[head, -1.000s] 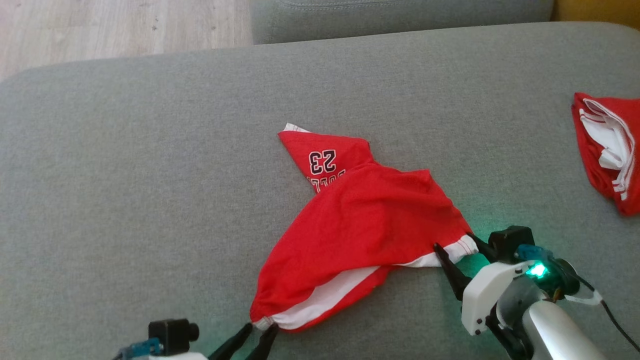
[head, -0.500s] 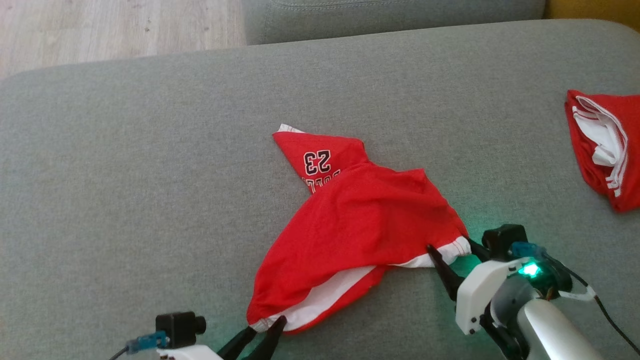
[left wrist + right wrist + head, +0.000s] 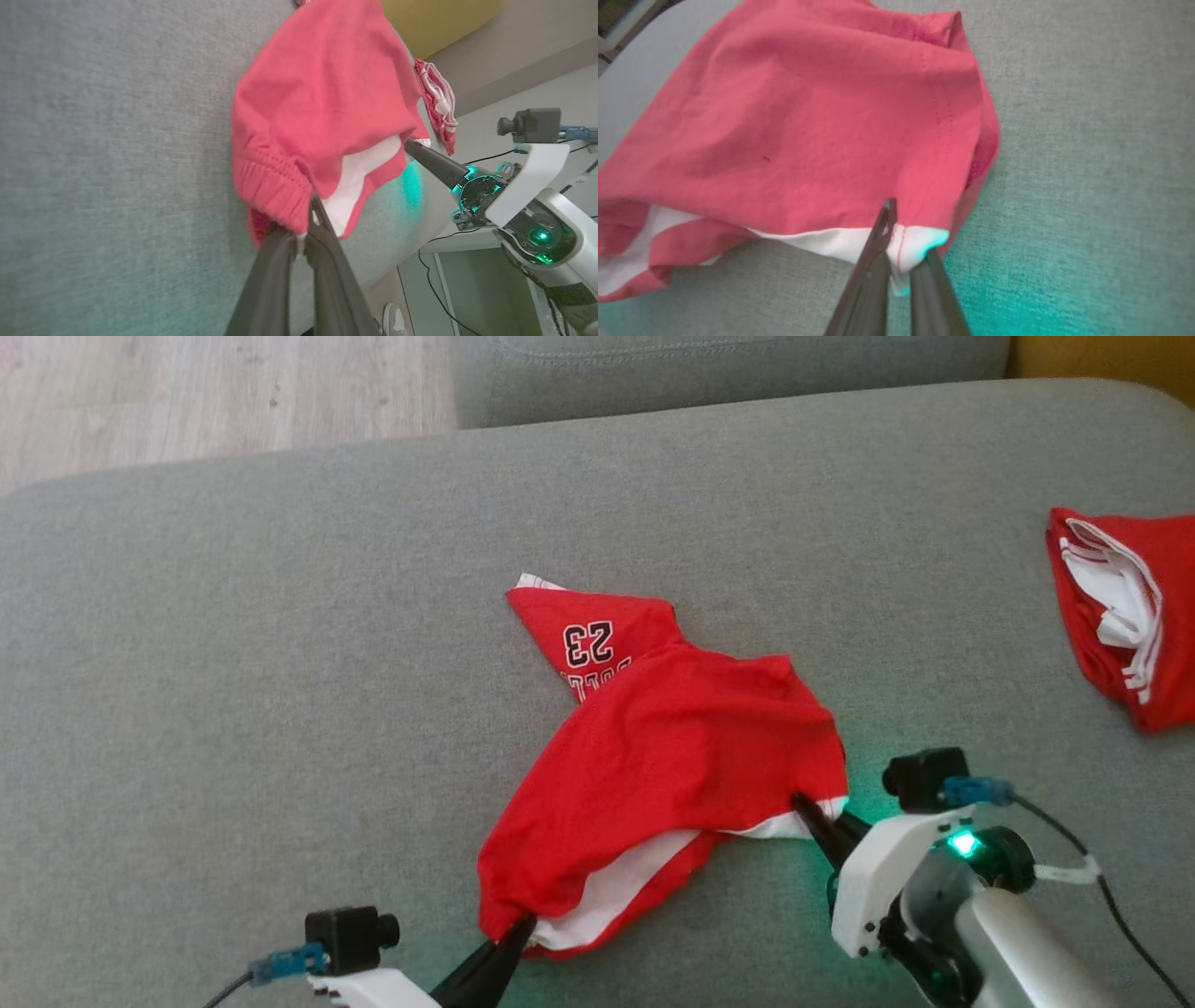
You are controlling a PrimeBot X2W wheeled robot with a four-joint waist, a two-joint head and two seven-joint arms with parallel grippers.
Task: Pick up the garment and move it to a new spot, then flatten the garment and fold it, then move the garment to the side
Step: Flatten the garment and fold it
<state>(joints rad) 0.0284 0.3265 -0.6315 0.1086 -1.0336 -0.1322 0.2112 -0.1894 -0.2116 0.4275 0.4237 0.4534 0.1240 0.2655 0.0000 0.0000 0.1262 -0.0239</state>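
The garment [image 3: 672, 756] is a pair of red shorts with a white band and a "23" print, lying crumpled in the middle of the grey cushion [image 3: 280, 663]. My left gripper [image 3: 513, 933] is shut on its near-left corner at the gathered waistband [image 3: 275, 186]. My right gripper [image 3: 812, 810] is shut on the white-edged right corner [image 3: 910, 242]. In the left wrist view the cloth [image 3: 327, 93] bunches up over the left gripper [image 3: 306, 224], and the right gripper [image 3: 413, 147] shows pinching the far corner. The right wrist view shows the red cloth [image 3: 808, 130] spread ahead of the right gripper [image 3: 903, 238].
A second red and white garment [image 3: 1120, 607] lies folded at the cushion's right edge. Wooden floor [image 3: 224, 383] shows at the upper left, beyond the cushion's far edge. Another grey cushion [image 3: 728, 369] stands behind.
Both grippers have closed on the garment's corners. The near-left corner has bunched up and the right corner has drawn in a little to the left.
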